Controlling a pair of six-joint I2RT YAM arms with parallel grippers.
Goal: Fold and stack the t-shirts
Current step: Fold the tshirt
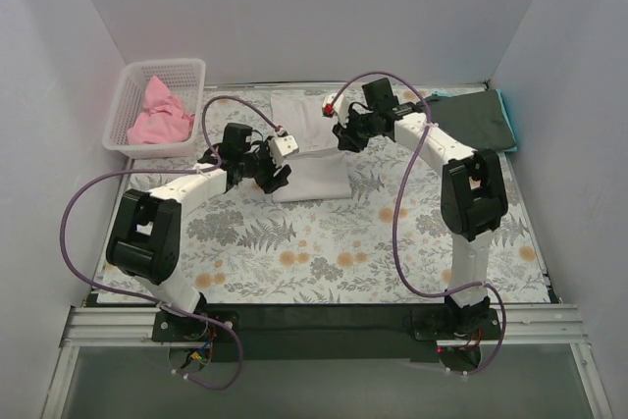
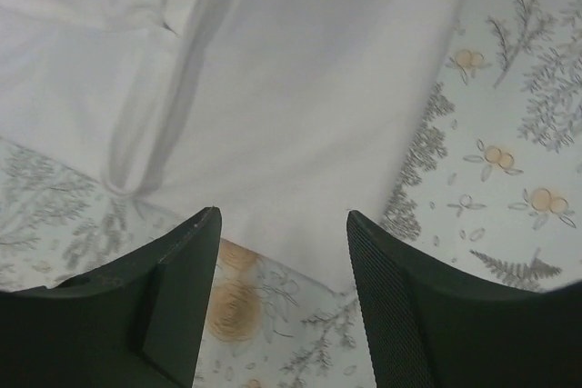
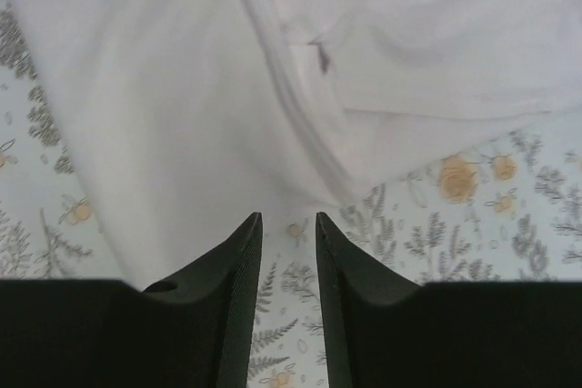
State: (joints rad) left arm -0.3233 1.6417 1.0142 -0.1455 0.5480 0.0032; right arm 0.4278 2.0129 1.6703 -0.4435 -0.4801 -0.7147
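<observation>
A large white t-shirt (image 1: 309,152) lies folded on the floral cloth at the middle back. My left gripper (image 1: 272,175) hovers at its near left corner, and in the left wrist view its jaws (image 2: 284,224) stand wide open just short of the white t-shirt's (image 2: 300,115) edge, holding nothing. My right gripper (image 1: 347,136) is at the shirt's right edge. Its jaws (image 3: 288,224) are narrowly open over bare cloth, just off the white t-shirt (image 3: 182,115). A pink t-shirt (image 1: 157,117) is bunched in the basket. A dark grey-green t-shirt (image 1: 476,120) lies folded at the back right on a teal one (image 1: 508,115).
The white lattice basket (image 1: 128,95) stands at the back left against the wall. White walls close in the left, back and right. The floral table cloth (image 1: 324,252) stretches from the shirts to the arm bases. Purple cables loop over both arms.
</observation>
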